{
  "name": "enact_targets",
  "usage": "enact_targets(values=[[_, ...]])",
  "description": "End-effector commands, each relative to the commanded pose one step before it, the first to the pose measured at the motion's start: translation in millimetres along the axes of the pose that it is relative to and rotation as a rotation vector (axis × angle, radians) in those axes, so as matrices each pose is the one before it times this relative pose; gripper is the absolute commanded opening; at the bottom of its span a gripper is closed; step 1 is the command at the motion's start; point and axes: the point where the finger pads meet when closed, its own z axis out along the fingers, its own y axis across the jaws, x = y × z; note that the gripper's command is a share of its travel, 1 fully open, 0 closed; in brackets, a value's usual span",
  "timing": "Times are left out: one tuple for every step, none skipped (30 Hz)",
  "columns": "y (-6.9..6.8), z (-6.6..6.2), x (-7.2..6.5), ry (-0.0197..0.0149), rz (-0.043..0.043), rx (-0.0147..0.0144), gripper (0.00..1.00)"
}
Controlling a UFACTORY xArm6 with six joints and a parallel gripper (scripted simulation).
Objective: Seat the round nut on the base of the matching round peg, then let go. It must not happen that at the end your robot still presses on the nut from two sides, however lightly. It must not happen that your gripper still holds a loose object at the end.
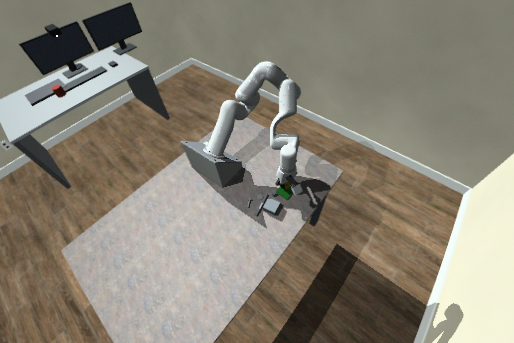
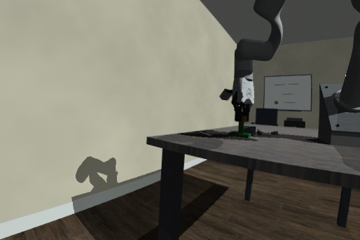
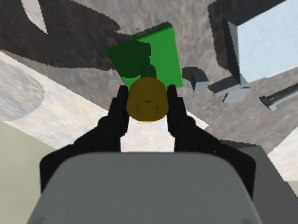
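My gripper (image 3: 147, 95) is shut on the yellow round nut (image 3: 146, 98), with one black finger on each side of it. The nut hangs over the green base (image 3: 147, 58) of the round peg; the peg itself is hidden behind the nut in the wrist view. In the exterior view the gripper (image 2: 242, 112) points straight down, and the green peg (image 2: 241, 126) stands below the nut (image 2: 244, 118) on its green base (image 2: 241, 133). The nut sits at the peg's top, well above the base. In the top view the gripper (image 1: 285, 184) is over the green base (image 1: 284, 193).
A light grey block (image 3: 267, 37) and small grey parts (image 3: 227, 90) lie on the table to the right of the base. The arm's grey mount (image 1: 214, 163) stands at the table's back. The table edge (image 2: 196, 148) is near the peg.
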Motion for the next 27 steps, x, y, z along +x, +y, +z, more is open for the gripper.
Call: enact_targets(values=[[-0.54,0.49,1.15,0.00317,-0.00094,0.00060,0.00],[0.00,0.02,0.00,0.00000,0.00000,0.00000,0.00],[0.00,0.00,0.00,0.00000,0.00000,0.00000,0.00],[0.00,0.00,0.00,0.00000,0.00000,0.00000,0.00],[0.00,0.00,0.00,0.00000,0.00000,0.00000,0.00],[0.00,0.00,0.00,0.00000,0.00000,0.00000,0.00],[0.00,0.00,0.00,0.00000,0.00000,0.00000,0.00],[0.00,0.00,0.00,0.00000,0.00000,0.00000,0.00],[0.00,0.00,0.00,0.00000,0.00000,0.00000,0.00],[0.00,0.00,0.00,0.00000,0.00000,0.00000,0.00],[0.00,0.00,0.00,0.00000,0.00000,0.00000,0.00],[0.00,0.00,0.00,0.00000,0.00000,0.00000,0.00],[-0.01,-0.04,0.03,0.00008,-0.00003,0.00002,0.00],[0.00,0.04,0.00,0.00000,0.00000,0.00001,0.00],[-0.02,0.29,0.01,-0.00001,-0.00002,0.00005,0.00],[-0.05,0.70,0.03,-0.00002,-0.00006,0.00012,0.00],[-0.08,1.22,0.06,-0.00004,-0.00010,0.00020,0.00],[-0.11,1.79,0.08,-0.00006,-0.00013,0.00027,0.00],[-0.13,2.37,0.09,-0.00007,-0.00016,0.00032,0.00],[-0.13,2.89,0.09,-0.00008,-0.00017,0.00034,0.00],[-0.12,3.34,0.08,-0.00008,-0.00017,0.00031,0.00],[-0.09,3.69,0.06,-0.00007,-0.00015,0.00025,0.00],[-0.05,3.90,0.02,-0.00006,-0.00012,0.00015,0.00],[0.00,3.98,-0.01,-0.00004,-0.00008,0.00004,0.00],[0.00,0.00,0.00,0.00000,0.00000,0.00000,0.00],[0.00,0.00,0.00,0.00000,0.00000,0.00000,0.00],[0.05,3.91,-0.05,-0.00002,-0.00004,-0.00008,0.00]])
